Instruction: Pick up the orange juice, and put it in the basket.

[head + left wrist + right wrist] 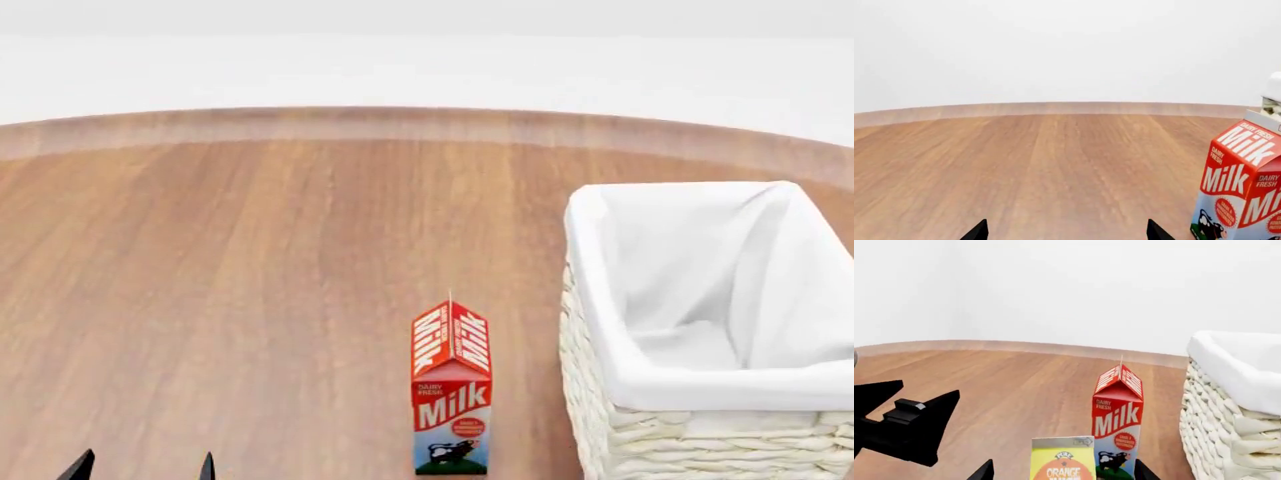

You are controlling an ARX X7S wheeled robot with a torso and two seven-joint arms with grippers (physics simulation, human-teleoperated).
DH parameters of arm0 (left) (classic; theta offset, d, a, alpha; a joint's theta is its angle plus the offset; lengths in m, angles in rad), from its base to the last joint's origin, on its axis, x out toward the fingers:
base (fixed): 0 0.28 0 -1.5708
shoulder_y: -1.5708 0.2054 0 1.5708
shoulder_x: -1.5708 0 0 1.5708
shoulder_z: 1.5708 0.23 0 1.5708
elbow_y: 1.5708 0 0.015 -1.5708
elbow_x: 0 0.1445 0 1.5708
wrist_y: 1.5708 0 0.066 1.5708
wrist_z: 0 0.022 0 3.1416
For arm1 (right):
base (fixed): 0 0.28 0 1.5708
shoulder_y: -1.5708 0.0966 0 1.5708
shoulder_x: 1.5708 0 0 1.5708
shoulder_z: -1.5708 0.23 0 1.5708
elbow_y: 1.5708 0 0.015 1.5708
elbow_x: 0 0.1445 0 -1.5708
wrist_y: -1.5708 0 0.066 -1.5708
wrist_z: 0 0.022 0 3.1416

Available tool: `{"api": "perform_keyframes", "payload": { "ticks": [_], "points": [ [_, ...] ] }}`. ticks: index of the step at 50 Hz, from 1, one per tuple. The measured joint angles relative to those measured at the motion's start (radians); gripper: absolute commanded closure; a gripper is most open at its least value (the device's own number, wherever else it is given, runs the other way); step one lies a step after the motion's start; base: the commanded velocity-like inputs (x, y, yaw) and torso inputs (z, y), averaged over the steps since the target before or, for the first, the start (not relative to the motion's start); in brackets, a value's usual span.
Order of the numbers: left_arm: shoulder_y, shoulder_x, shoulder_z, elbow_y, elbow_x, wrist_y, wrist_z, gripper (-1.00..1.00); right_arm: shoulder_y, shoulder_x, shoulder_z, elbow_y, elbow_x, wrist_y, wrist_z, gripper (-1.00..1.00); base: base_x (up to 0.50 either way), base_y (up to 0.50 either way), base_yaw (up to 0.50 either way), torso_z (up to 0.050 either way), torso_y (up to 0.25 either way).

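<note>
The orange juice (1063,457) shows only in the right wrist view: a grey gable top over a yellow face with an orange picture and "ORANGE" lettering. It stands between the two fingertips of my right gripper (1064,473), which is open, with a gap on each side. The orange juice and the right gripper are out of the head view. The basket (603,330), white wicker with a white liner, stands at the right and looks empty; it also shows in the right wrist view (1227,410). My left gripper (143,468) is open and empty at the near left, low over the wood (1067,234).
A red-and-white Milk carton (451,395) stands upright just left of the basket, behind the orange juice in the right wrist view (1119,420) and at the edge of the left wrist view (1244,185). The round wooden table (240,250) ends at a curved far edge.
</note>
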Motion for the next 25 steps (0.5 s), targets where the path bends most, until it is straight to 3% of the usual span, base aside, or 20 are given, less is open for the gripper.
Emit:
{"api": "perform_keyframes", "payload": {
  "ticks": [25],
  "points": [
    [-0.002, -0.01, 0.012, -0.001, -0.01, 0.003, -0.011, -1.0, -0.022, -0.004, -0.038, 0.12, 0.002, -0.113, -0.005, -1.0, 0.0, 0.0, 0.0, 0.0, 0.0]
  ]
}}
